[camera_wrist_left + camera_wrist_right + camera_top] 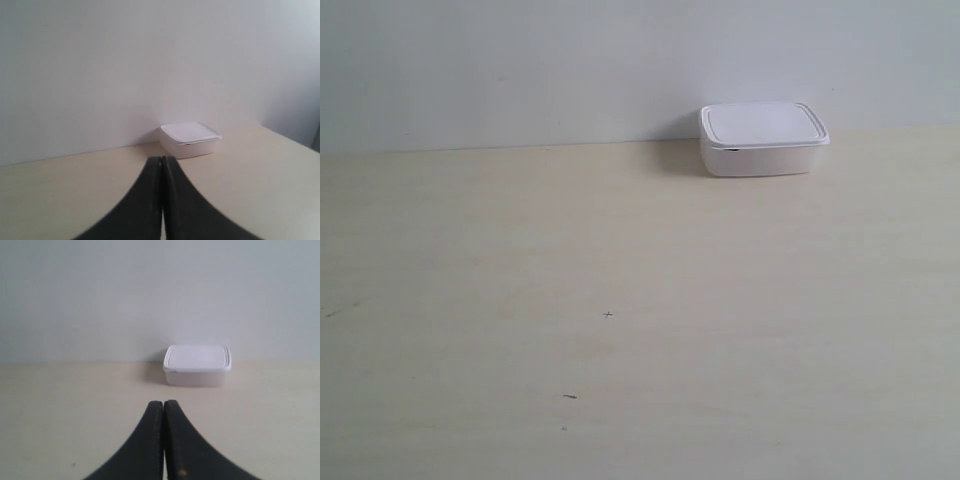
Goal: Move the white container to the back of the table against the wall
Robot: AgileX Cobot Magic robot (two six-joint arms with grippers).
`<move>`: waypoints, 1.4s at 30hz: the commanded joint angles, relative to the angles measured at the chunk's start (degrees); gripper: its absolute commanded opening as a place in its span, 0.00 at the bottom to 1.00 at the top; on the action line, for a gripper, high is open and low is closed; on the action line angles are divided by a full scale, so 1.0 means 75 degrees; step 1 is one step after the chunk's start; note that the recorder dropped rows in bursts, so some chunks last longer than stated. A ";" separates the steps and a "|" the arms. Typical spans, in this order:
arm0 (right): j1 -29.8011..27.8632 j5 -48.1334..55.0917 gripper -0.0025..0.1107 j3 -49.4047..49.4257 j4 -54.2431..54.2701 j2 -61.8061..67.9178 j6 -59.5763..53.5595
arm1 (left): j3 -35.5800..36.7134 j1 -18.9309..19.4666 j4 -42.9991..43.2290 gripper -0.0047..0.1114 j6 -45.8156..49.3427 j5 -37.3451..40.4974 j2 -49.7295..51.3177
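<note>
Exterior view and 2 wrist views. The wall (520,60), plain and pale grey, fills the upper part of my exterior view. The table (640,300), cream wood-grain, meets it along a straight back edge. The white container (763,140) sits on the table at that back edge, toward the exterior view's right. Its rear side is at the wall as far as I can judge, and its lid (760,122) is on and lying flat. In my left wrist view the left gripper (162,165) has its 2 dark fingers pressed together with no gap at the tips, gripping nothing, and the container (190,140) stands well apart ahead of it. In my right wrist view the right gripper (163,407) is likewise closed tip to tip on nothing, with the container (197,366) well apart against the wall. 2 tiny dark marks lie on the near table, a small cross (608,315) and a short dash (569,397)
</note>
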 commanded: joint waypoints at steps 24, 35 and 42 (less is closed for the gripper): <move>-0.0033 -0.5755 0.02 0.5031 -0.1519 -0.0640 -0.0005 | 0.2692 0.0013 0.0950 0.04 -0.0018 -0.2674 -0.0087; -0.0033 -0.5850 0.02 0.5031 -0.1519 -0.0974 -0.0005 | 0.2692 0.0013 0.0950 0.04 -0.0018 -0.0755 -0.1277; -0.0033 -0.5038 0.02 0.5031 -0.1519 -0.0988 -0.0005 | 0.2692 0.0013 0.0950 0.04 -0.0018 0.0294 -0.2016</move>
